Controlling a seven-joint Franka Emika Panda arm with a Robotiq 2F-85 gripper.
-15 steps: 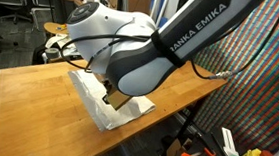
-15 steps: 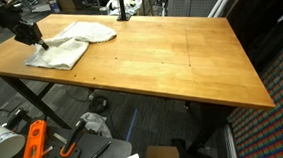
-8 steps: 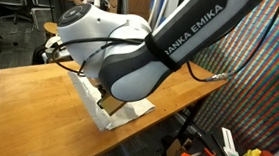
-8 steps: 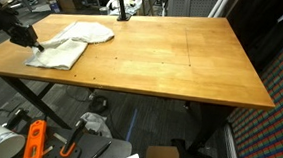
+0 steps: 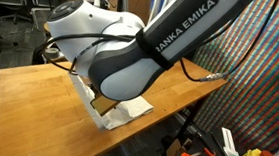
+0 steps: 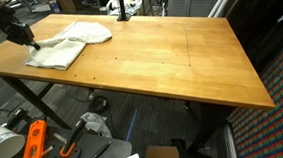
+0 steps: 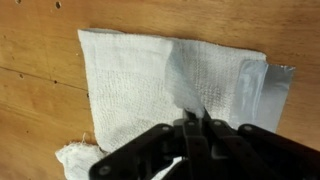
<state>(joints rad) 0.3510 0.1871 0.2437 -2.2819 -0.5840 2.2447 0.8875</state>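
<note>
**Pinching a limp white cloth near its edge**

The gripper (image 7: 196, 128) is closed down almost completely, its two fingers pressed together on a small pinch of the cloth (image 7: 140, 80). In the wrist view a raised ridge of fabric runs up into the fingertips, which suggests that the material is caught between them rather than merely touched.

The cloth looks light, thin and soft, with a woven texture and no stiffness of its own. It will likely drape, fold and drag rather than move as one piece, and whatever is not lifted will trail over the wood. It is not fragile and is unlikely to slip far from a tight pinch, though a thin fold could work loose. An edge or corner is the sensible place to hold it, since a grip in the middle only bunches it up.

In an exterior view the cloth (image 6: 72, 42) lies rumpled near one corner of the wooden table (image 6: 163, 60). The gripper (image 6: 31, 42) is at the cloth's outer end, near the table's edge, and most of the fabric spreads away from it across the table. From the opposite side, the arm (image 5: 111, 56) hides most of the grip.
</note>
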